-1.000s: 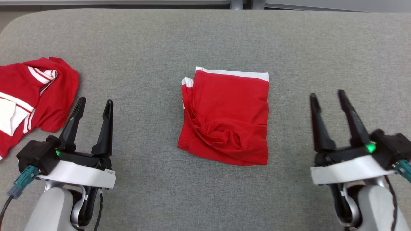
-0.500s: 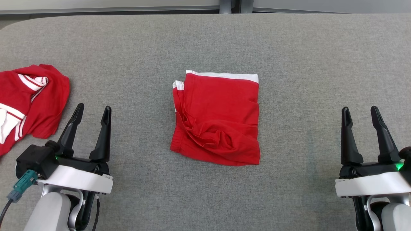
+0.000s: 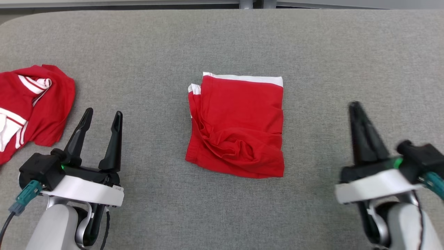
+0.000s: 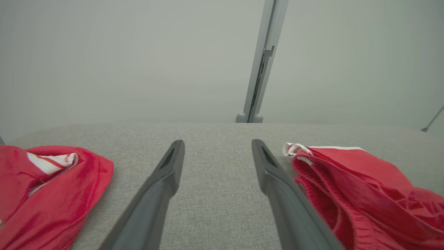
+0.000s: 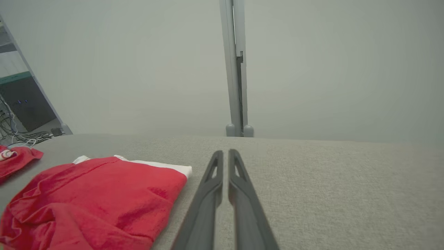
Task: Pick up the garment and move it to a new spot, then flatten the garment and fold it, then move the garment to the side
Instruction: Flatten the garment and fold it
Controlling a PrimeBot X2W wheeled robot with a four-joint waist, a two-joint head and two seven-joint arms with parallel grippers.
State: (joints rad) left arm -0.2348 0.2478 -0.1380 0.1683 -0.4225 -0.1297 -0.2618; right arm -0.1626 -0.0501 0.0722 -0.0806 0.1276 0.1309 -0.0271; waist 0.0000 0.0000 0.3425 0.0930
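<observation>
garment [image 3: 237, 126], red and folded, is lying untouched at the middle of the grey table [image 3: 222, 41]. left gripper [image 3: 104, 112] is pointing forward on its left, jaws spread wide. right gripper [image 3: 355, 106] is pointing forward on its right, jaws closed on nothing.

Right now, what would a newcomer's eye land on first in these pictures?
The folded red garment, white band along its far edge, lies in the middle of the grey table. A crumpled red-and-white garment sits at the left edge. The left gripper beside it has its jaws open; the right gripper, right of the folded piece, has its jaws shut, empty.
</observation>
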